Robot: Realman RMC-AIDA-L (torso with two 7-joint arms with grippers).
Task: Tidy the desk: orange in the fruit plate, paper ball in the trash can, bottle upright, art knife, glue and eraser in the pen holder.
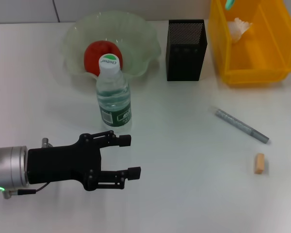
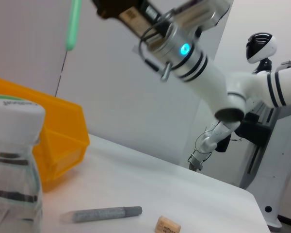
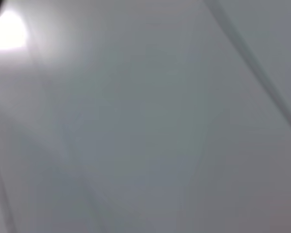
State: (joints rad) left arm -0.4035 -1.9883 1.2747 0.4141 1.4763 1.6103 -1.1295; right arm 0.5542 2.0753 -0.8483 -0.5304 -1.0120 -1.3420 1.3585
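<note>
Bottle [image 1: 113, 92] stood upright before the fruit plate [image 1: 136, 29]. Left gripper [image 1: 128, 156] hovered nearby, fingers [image 1: 121, 141] wide, empty.

Left arm reaching in low, fingers spread.
Left end effector [image 1: 128, 156] hovering wide open; right arm raised, seen from left wrist view.

The bottle [image 1: 113, 92] standing upright left of the table's centre has green print on its white cap [image 1: 110, 61] and label [image 1: 115, 116], too small to read.
</note>
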